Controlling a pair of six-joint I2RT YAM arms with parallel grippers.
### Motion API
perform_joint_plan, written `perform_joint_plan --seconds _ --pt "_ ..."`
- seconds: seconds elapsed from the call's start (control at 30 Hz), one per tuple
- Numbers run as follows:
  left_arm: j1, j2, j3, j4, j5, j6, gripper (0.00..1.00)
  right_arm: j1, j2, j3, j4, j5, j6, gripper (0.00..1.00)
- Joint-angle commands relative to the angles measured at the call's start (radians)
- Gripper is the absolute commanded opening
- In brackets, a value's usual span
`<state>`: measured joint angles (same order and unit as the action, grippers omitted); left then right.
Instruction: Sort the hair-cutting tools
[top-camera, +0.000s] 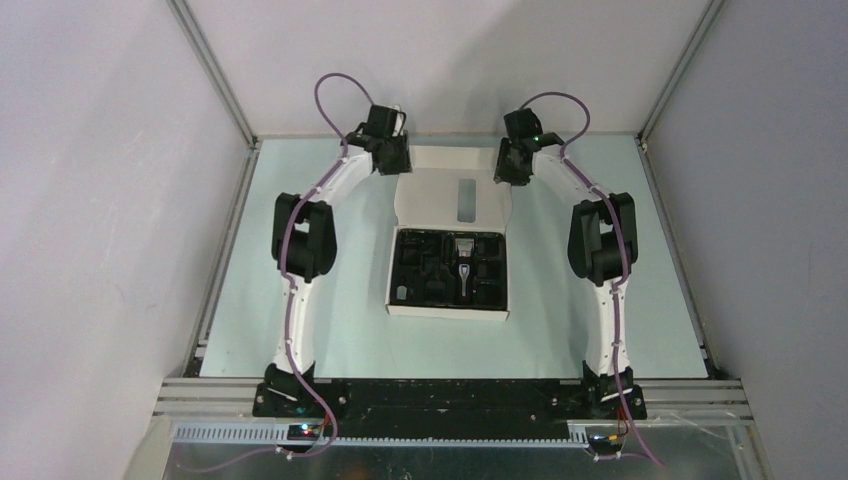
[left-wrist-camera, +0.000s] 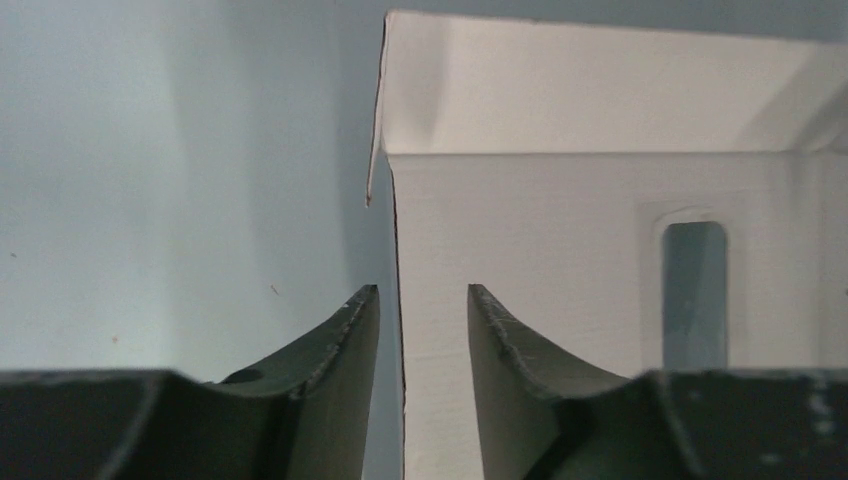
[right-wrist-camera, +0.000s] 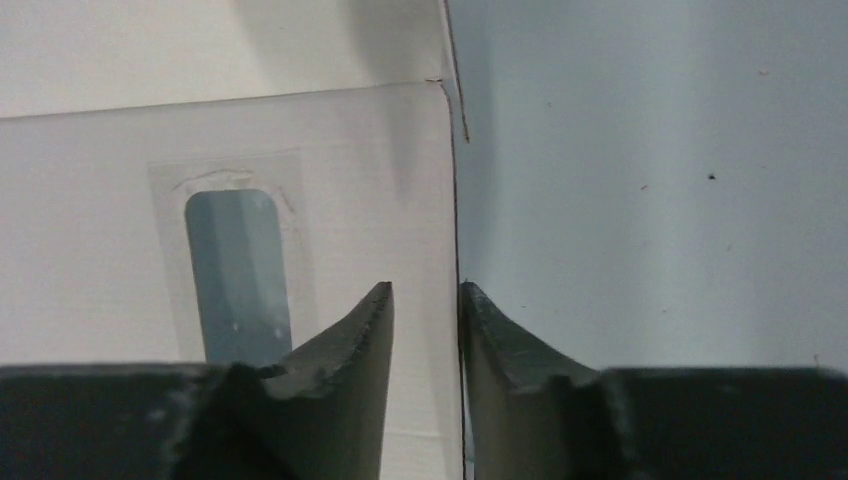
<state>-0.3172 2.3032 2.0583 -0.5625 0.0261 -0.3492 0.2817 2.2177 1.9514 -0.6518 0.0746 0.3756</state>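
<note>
A flat white box (top-camera: 448, 312) lies open at the table's middle, its black tray (top-camera: 425, 270) holding a slim silver-and-black clipper (top-camera: 465, 262). The other tools are dark shapes in the tray that I cannot tell apart. The white lid (top-camera: 435, 195) with a small window (top-camera: 466, 200) lies open behind the tray. My left gripper (top-camera: 392, 155) is open at the lid's far left corner, with the lid's left edge (left-wrist-camera: 400, 330) between its fingers (left-wrist-camera: 423, 290). My right gripper (top-camera: 512, 165) is open at the far right corner, straddling the lid's right edge (right-wrist-camera: 458, 200) (right-wrist-camera: 425, 287).
Pale blue-green table (top-camera: 300, 300) with metal frame rails along the left (top-camera: 222, 250) and right (top-camera: 675, 250) sides. Grey walls stand close behind. The lid's side flap (left-wrist-camera: 560, 90) stands up at the far edge.
</note>
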Motion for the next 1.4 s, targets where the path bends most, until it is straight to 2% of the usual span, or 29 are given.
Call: perform_joint_plan --seconds 0.0,0.13,0.2,0.37,0.53,0.73,0.8,0.87,0.93,1.0,1.07,1.2,1.37 --pt "-0.007 0.011 0.049 -0.021 -0.071 0.063 0.34 0.013 0.002 0.079 -0.035 0.114 -0.039 0.25" --pt "-0.017 -0.028 0.03 -0.015 -0.093 0.077 0.16 0.036 -0.044 0.068 -0.033 0.156 -0.061 0.05" --pt "-0.022 -0.069 -0.01 0.006 -0.111 0.077 0.11 0.05 -0.079 0.047 -0.022 0.177 -0.07 0.02" --pt "-0.043 -0.252 -0.189 0.137 -0.171 0.076 0.05 0.084 -0.21 -0.079 0.039 0.209 -0.069 0.02" --pt "-0.061 -0.445 -0.433 0.286 -0.233 0.065 0.0 0.115 -0.342 -0.219 0.131 0.229 -0.078 0.06" --pt "-0.073 -0.618 -0.702 0.536 -0.245 0.052 0.0 0.156 -0.518 -0.391 0.219 0.259 -0.142 0.17" --pt "-0.082 -0.661 -0.778 0.605 -0.252 0.067 0.0 0.187 -0.577 -0.425 0.244 0.286 -0.203 0.26" --pt "-0.088 -0.695 -0.834 0.645 -0.26 0.083 0.0 0.214 -0.635 -0.453 0.275 0.32 -0.287 0.37" --pt "-0.093 -0.723 -0.88 0.674 -0.269 0.096 0.0 0.24 -0.684 -0.464 0.301 0.334 -0.38 0.6" --pt "-0.096 -0.747 -0.917 0.698 -0.272 0.109 0.0 0.255 -0.716 -0.458 0.309 0.326 -0.515 0.76" --pt "-0.099 -0.773 -0.948 0.724 -0.279 0.121 0.0 0.268 -0.738 -0.464 0.332 0.3 -0.639 0.8" --pt "-0.115 -0.815 -1.018 0.788 -0.295 0.166 0.0 0.275 -0.77 -0.489 0.394 0.175 -0.881 0.81" --pt "-0.137 -0.85 -1.059 0.84 -0.317 0.209 0.0 0.273 -0.746 -0.462 0.432 0.031 -1.063 0.81"
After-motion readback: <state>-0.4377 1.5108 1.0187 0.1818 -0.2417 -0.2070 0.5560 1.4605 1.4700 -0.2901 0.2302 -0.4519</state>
